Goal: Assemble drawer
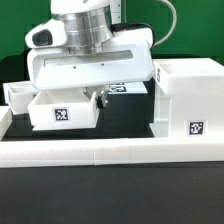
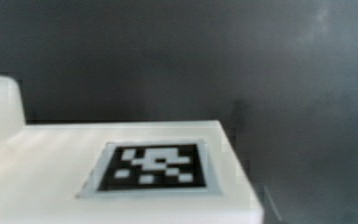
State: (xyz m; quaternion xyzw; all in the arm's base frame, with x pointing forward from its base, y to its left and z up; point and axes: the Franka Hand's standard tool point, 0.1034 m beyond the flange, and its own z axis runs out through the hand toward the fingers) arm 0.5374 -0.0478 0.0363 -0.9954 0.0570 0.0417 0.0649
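The drawer (image 1: 186, 90) lies in loose parts in the exterior view. Its big housing (image 1: 180, 105) stands on the dark tabletop (image 1: 128, 115) at the exterior view's right, a square tag on the face turned to the camera. A small tray (image 1: 62, 112) sits toward the left, well apart from the housing, with its own tag facing the camera. A second tray (image 1: 18, 95) is just beside it, farther left and partly hidden behind the first tray.

The end effector (image 1: 99, 97) hangs directly over the first tray's right-hand rear corner, fingertips down at about rim height. That tray appears to lie with its broad tagged face along the long low wall (image 1: 110, 152) in front. The housing is off to the exterior view's right of the end effector, with bare tabletop between. In my judgement, any move to join them must carry the tray that way. The fingers are closed on the tray's wall, showing below the wide white body of the hand.

In the wrist view a flat white tagged face (image 2: 51, 165) fills the near part of the picture, its tag (image 2: 153, 166) sharp enough to read as a tag. It is likely the tray. Beyond it is dark tabletop (image 2: 211, 60). No fingertips show, so this view does not settle the opening.
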